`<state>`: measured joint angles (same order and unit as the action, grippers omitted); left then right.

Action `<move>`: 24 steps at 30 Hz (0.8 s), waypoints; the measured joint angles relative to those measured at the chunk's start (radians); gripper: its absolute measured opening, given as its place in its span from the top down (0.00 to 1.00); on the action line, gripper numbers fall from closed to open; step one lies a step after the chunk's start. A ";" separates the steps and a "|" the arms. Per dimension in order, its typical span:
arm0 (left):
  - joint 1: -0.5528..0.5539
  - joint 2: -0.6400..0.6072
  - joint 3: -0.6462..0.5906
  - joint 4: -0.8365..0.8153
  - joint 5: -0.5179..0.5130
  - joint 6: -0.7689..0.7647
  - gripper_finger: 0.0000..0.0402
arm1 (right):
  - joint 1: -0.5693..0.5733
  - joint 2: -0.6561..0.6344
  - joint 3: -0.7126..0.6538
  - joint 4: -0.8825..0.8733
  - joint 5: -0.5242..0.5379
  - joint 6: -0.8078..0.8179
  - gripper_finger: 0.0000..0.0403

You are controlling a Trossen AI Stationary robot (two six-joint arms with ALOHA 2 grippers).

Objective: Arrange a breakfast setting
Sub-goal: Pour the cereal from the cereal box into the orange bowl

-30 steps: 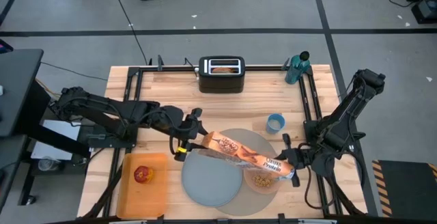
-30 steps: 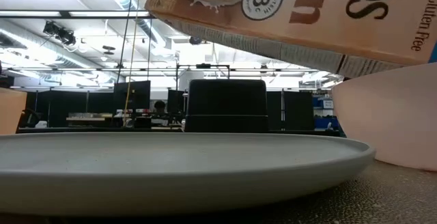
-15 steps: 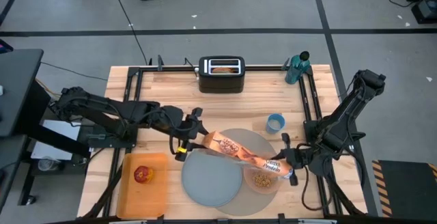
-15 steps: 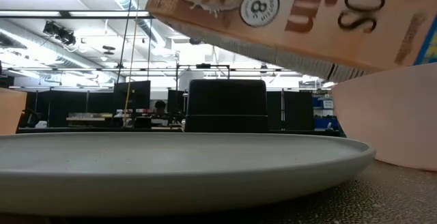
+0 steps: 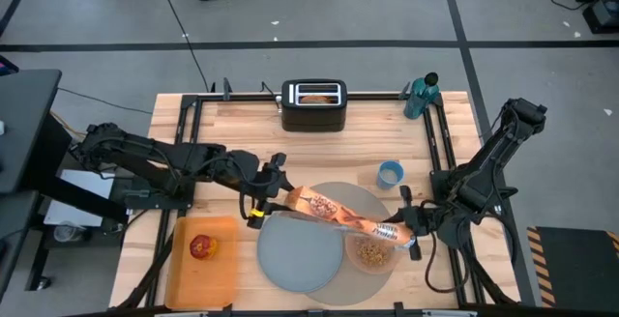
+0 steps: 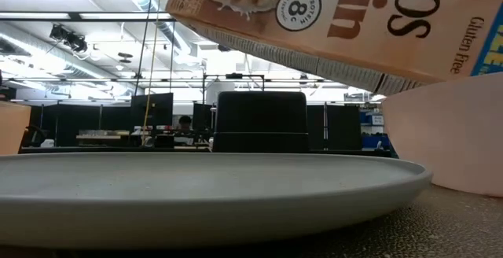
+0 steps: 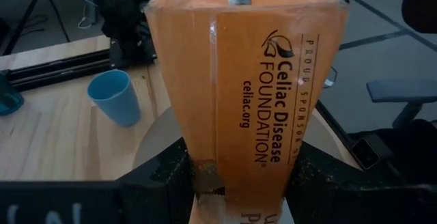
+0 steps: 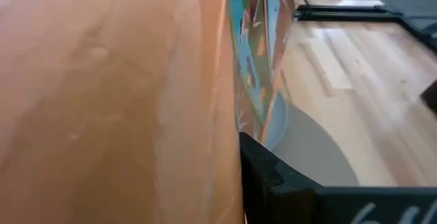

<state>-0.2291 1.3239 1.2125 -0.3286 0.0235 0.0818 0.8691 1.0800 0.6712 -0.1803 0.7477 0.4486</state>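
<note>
In the high view the left arm reaches in low from the left edge of the frame, stretched almost flat toward the centre, and its left gripper [image 5: 263, 204] pinches the near end of an orange cereal box [image 5: 340, 217]; the left wrist view shows the dark fingers [image 7: 153, 183] pressed to both sides of the box. The right arm stands at the right edge, elbow raised toward the upper right and forearm sloping down to the lower centre-right, where the right gripper [image 5: 414, 234] meets the box's far end with its fingers pressed together, the flap held between them. The box lies tilted across the round grey-tan placemat [image 5: 360, 197], its lower end over the pink bowl [image 5: 372, 256], which holds brown cereal pieces [image 5: 369, 253]. The grey plate [image 5: 299, 251] sits just left of the bowl, lower centre. The red apple [image 5: 202, 247] rests on the orange board [image 5: 218, 269], lower left.
</note>
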 joint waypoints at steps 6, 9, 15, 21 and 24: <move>0.000 0.000 0.000 -0.001 -0.001 -0.013 0.53 | -0.001 0.002 0.000 0.010 -0.008 0.016 0.97; 0.001 0.000 0.000 -0.006 0.007 -0.014 0.53 | -0.001 0.024 0.001 0.047 -0.049 -0.032 0.97; 0.001 0.000 0.000 -0.012 0.006 -0.013 0.53 | -0.004 0.037 0.002 0.049 -0.067 -0.024 0.97; 0.001 0.000 0.000 -0.009 0.006 -0.017 0.53 | -0.006 0.027 0.001 0.050 -0.070 -0.023 0.97; 0.000 0.000 0.000 -0.009 -0.002 -0.018 0.53 | -0.005 0.006 0.000 0.007 -0.016 0.008 0.97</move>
<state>-0.2291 1.3239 1.2121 -0.3377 0.0216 0.0636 0.8639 1.0861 0.6716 -0.1735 0.7313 0.4561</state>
